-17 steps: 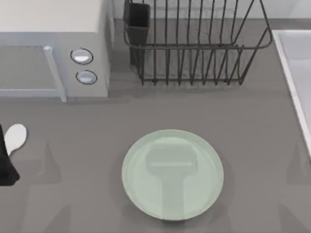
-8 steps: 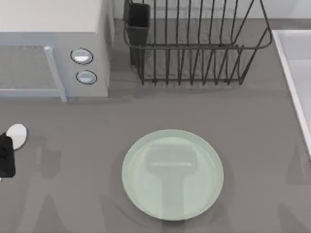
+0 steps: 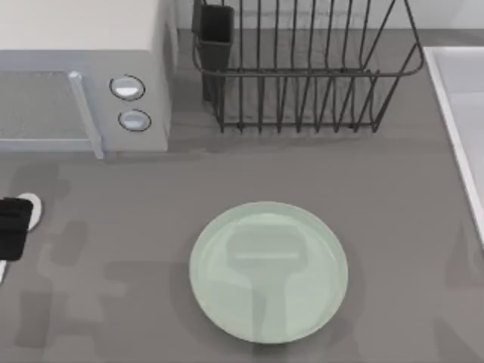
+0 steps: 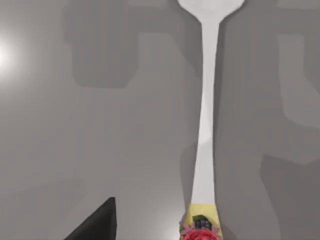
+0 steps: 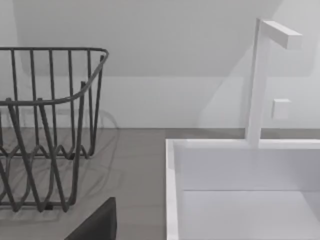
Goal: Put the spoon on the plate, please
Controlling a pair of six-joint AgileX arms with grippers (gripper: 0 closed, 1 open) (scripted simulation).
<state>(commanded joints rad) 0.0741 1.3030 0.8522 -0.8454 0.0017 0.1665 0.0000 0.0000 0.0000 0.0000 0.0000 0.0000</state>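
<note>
Grey countertop runs across the whole scene, with a microwave (image 3: 83, 76) at the back left, a wire dish rack (image 3: 302, 68) behind the middle and a white sink (image 5: 240, 190) at the far right. At the left edge of the top view, the left gripper (image 3: 11, 227) sits directly over the spoon (image 4: 206, 110), covering most of it so that just a sliver of the white bowl peeks out beside it. A second ago much more of that bowl lay open to view, and the gripper stood lower in the picture; it has since slid up along the spoon. The left wrist view looks straight down the handle, from the red knob up to the bowl, the spoon lying flat on the counter. Whether the fingers are spread or pinching I cannot tell. My reading is that a grasp is being lined up, not yet made. Near the middle, the plate (image 3: 268, 272) lies bare, well apart from the spoon. On the right, the right arm is parked, its wrist view facing rack and sink.
</note>
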